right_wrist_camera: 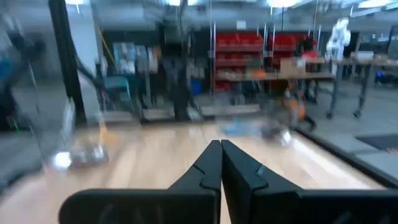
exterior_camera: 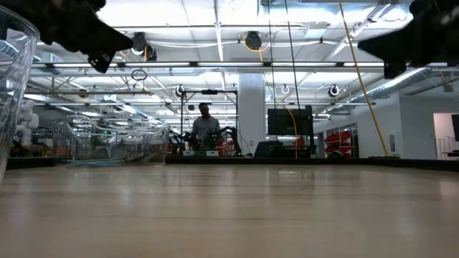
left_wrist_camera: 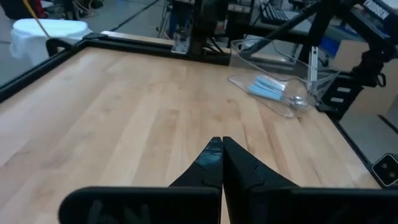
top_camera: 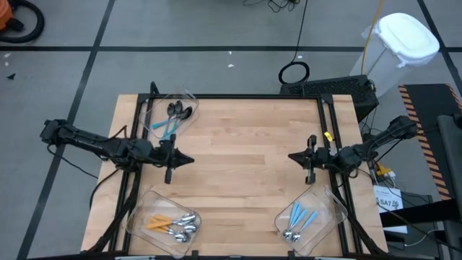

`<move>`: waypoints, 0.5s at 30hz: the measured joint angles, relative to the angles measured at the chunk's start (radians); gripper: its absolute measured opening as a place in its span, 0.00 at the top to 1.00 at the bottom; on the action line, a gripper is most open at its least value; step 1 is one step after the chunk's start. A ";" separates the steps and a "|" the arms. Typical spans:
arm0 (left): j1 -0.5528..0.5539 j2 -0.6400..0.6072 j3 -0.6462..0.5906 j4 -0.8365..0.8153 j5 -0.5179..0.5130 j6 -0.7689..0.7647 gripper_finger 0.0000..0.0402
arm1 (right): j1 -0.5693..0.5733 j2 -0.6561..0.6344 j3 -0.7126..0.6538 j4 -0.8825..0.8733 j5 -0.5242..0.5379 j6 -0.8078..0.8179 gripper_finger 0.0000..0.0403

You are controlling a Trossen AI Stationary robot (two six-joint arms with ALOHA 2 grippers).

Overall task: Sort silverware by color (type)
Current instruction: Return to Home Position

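Note:
The spoons lie in three clear bins. Black-bowled spoons with light-blue handles rest in the bin at the far left. Silver spoons with orange handles fill the near-left bin. Silver spoons with light-blue handles lie in the near-right bin, which also shows in the left wrist view. My left gripper hovers shut over the table's left side, holding nothing. My right gripper hovers shut over the right side, also holding nothing.
Bare wood lies between the two grippers. A black frame runs along the table's far edge and down both sides. The clear bins stand at three corners. A person stands far behind the table in the room.

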 joint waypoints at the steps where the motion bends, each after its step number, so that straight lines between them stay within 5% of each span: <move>1: -0.016 -0.019 -0.013 -0.002 -0.019 -0.007 1.00 | 0.000 0.000 -0.011 0.034 -0.001 -0.001 1.00; 15: -0.158 -0.183 -0.096 -0.042 -0.160 -0.022 1.00 | 0.000 0.000 -0.023 -0.037 0.001 0.036 1.00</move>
